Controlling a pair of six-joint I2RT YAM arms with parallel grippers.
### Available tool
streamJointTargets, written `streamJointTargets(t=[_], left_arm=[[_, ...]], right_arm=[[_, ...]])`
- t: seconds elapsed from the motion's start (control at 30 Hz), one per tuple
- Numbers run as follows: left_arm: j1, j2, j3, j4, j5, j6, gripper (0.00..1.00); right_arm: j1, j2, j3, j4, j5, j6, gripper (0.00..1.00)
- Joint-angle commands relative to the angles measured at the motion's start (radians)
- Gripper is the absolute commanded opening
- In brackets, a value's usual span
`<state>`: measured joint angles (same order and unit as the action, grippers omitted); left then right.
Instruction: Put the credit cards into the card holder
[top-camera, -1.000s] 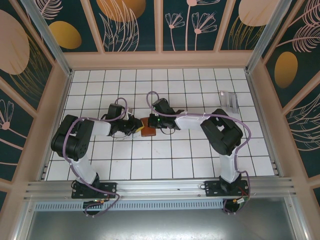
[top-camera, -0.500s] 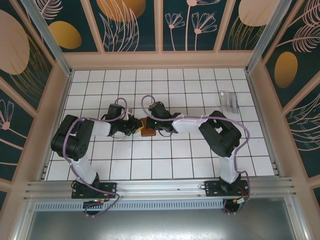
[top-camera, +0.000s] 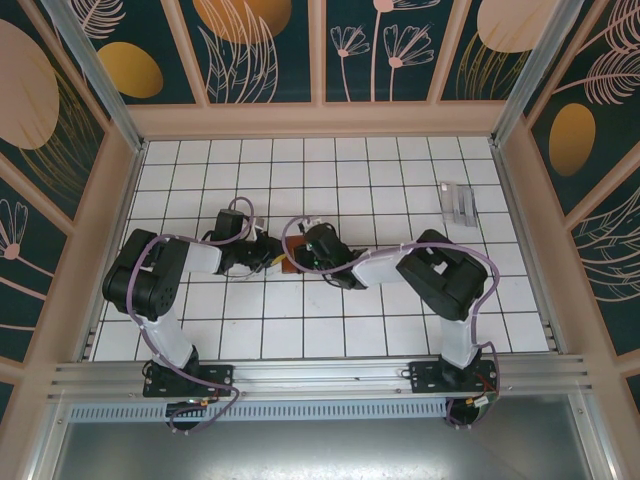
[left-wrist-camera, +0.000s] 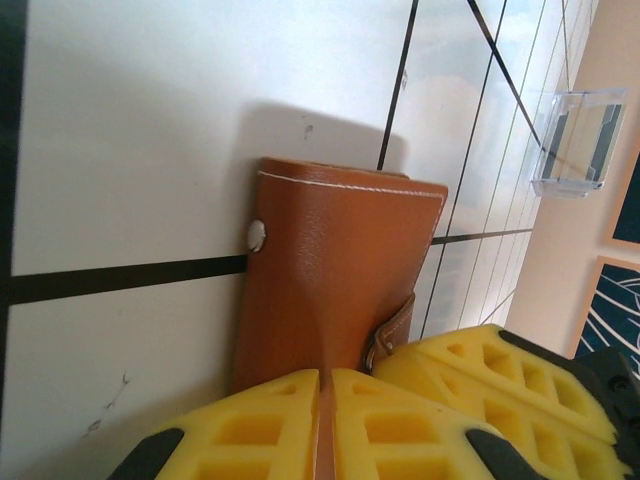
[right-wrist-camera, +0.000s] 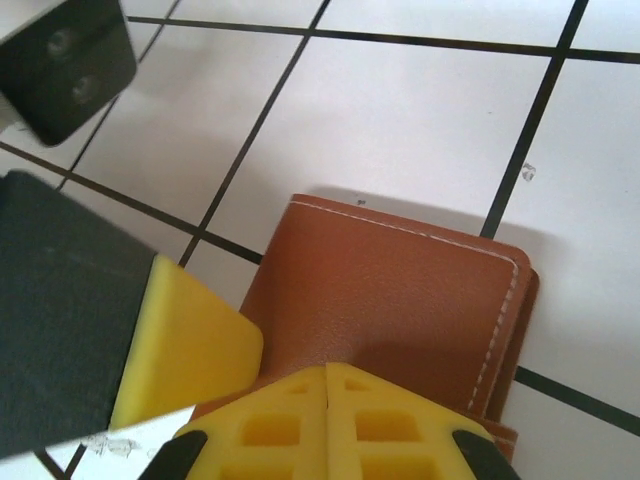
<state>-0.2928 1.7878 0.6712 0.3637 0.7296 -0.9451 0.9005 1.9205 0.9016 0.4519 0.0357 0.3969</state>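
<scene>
Your card holder (left-wrist-camera: 340, 270) is wedged between both claws, mid-table.
It lies flat and folded on the white tiles (left-wrist-camera: 150, 120). Your left gripper (left-wrist-camera: 325, 378) looks pinched on the holder's thin near edge. The right gripper (right-wrist-camera: 326, 375) is clamped fully shut on nothing, tips resting on the leather just beside the left one. A clear plastic box sits well apart, far right.

Left end effector (left-wrist-camera: 325, 425), right end effector (right-wrist-camera: 326, 415) closed
</scene>
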Motion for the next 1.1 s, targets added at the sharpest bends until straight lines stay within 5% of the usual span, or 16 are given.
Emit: streamJointTargets(t=[0.0,0.27,0.47,0.57,0.6,0.63,0.9,1.07], left_arm=[[-0.004,0.033,-0.028,-0.020,-0.024,-0.017,0.15],[-0.003,-0.016,-0.011,-0.030,-0.035,-0.018,0.15],[0.010,-0.145,0.044,-0.080,-0.083,-0.003,0.31],[0.019,-0.240,0.102,-0.168,-0.157,0.055,0.57],[0.021,-0.272,0.124,-0.206,-0.201,0.090,0.98],[0.027,-0.303,0.146,-0.246,-0.247,0.129,0.99],[0.051,-0.568,0.130,-0.276,-0.642,0.320,0.99],[0.050,-0.770,-0.064,-0.122,-0.892,0.397,0.99]], right_arm=[[0.003,0.095,-0.118,-0.151,-0.143,-0.050,0.00],[-0.043,0.010,-0.066,-0.181,-0.182,-0.055,0.01],[-0.072,-0.202,0.022,-0.223,-0.125,-0.076,0.44],[-0.075,-0.332,0.026,-0.197,-0.061,-0.105,0.68],[-0.075,-0.378,0.025,-0.193,-0.030,-0.119,0.94],[-0.075,-0.425,0.022,-0.193,0.014,-0.138,0.99],[-0.137,-0.819,-0.129,-0.134,0.318,-0.333,0.99],[-0.313,-1.051,-0.324,-0.084,0.249,-0.330,0.99]])
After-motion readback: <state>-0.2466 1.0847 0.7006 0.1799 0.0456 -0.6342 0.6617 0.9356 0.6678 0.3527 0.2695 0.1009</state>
